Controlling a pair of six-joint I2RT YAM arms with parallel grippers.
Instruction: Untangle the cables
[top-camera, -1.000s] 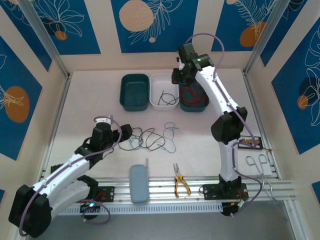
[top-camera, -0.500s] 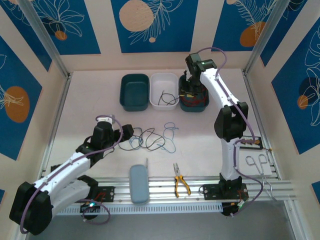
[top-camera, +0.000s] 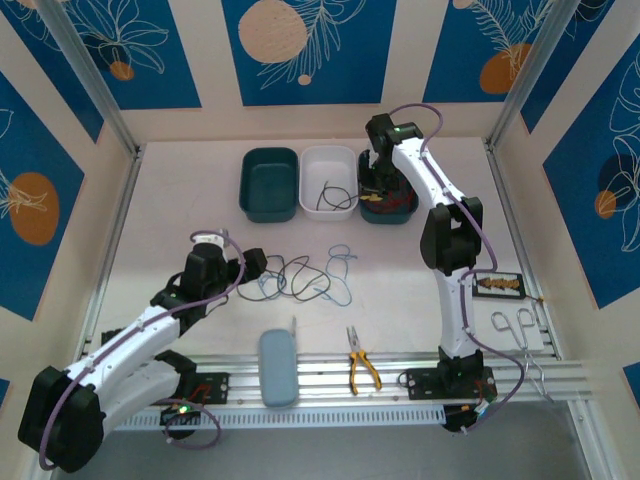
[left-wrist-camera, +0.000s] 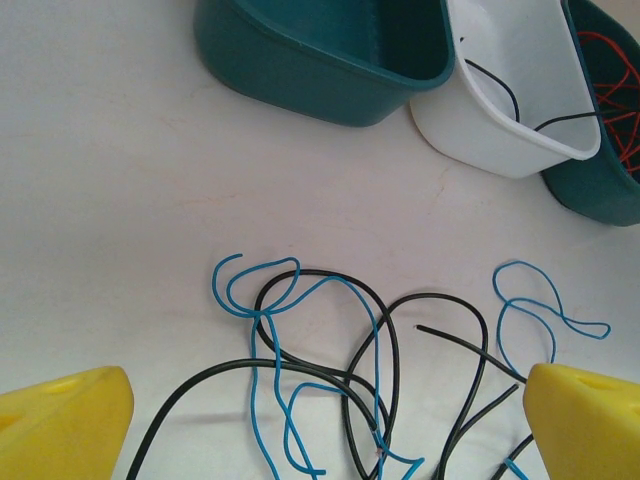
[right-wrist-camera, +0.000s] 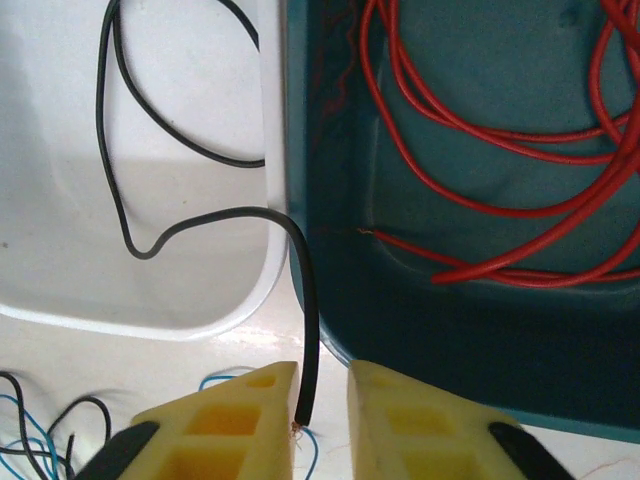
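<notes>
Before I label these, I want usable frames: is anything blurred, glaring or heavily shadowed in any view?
Top external: evenly lit, sharp, faint soft shadows on the table. Left wrist: tangled cables crisp, yellow fingers at the bottom corners soft. Right wrist: red cables sharp, a shadow band across the white bin, no glare.

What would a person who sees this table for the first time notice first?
First, the tangle of black and light blue cables on the middle of the table, just ahead of the wide-open left gripper. Then the red cables heaped in the far right teal bin, and the right gripper at its near edge, the end of a black cable from the white bin lying between its fingers.
</notes>
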